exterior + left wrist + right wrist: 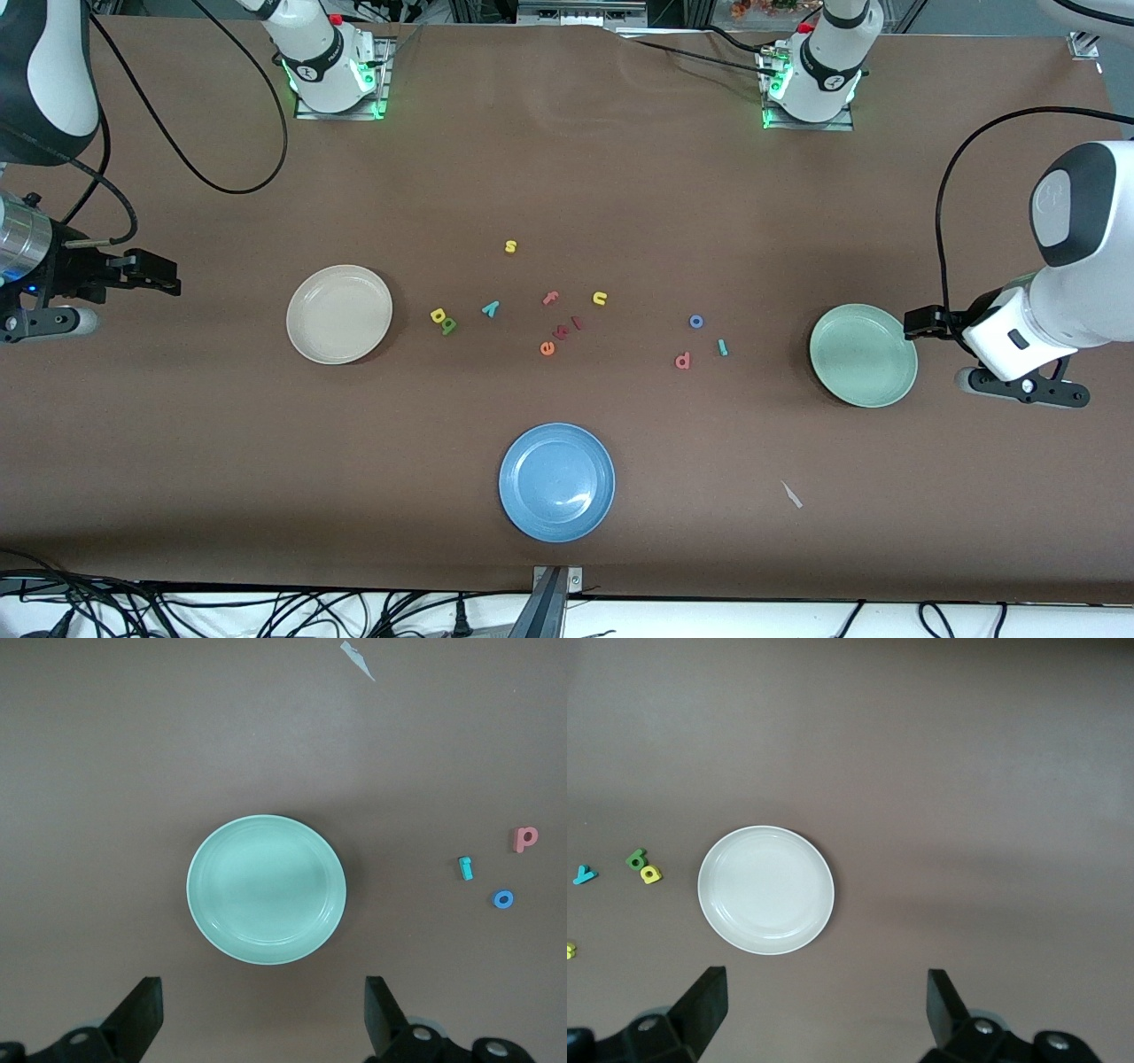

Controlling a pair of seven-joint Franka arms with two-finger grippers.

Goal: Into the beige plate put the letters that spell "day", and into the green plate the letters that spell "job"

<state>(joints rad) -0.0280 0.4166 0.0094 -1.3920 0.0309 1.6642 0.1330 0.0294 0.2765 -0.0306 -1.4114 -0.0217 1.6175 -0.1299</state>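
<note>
brown table [567,159] fills your view, cables along its edges. blue plate [556,481] nearest front camera. beige plate [339,314] toward right arm's end, green plate [863,354] toward left arm's end, both bare. left gripper [921,321] waits, fingers spread, by green plate rim. right gripper [151,271] fingers spread, over table past beige plate. yellow a [438,315] touching green d [449,326], teal y [490,307] beside. blue o [696,322], teal j [723,347], salmon b [682,361] near green plate. paper scrap [791,494] on table.

A robotics lab: two robot arm bases [332,66] are bolted at the table [567,177] edge (brown cover), loose cables [221,611] trail below, and aluminium framing [549,11] stands above.
</note>
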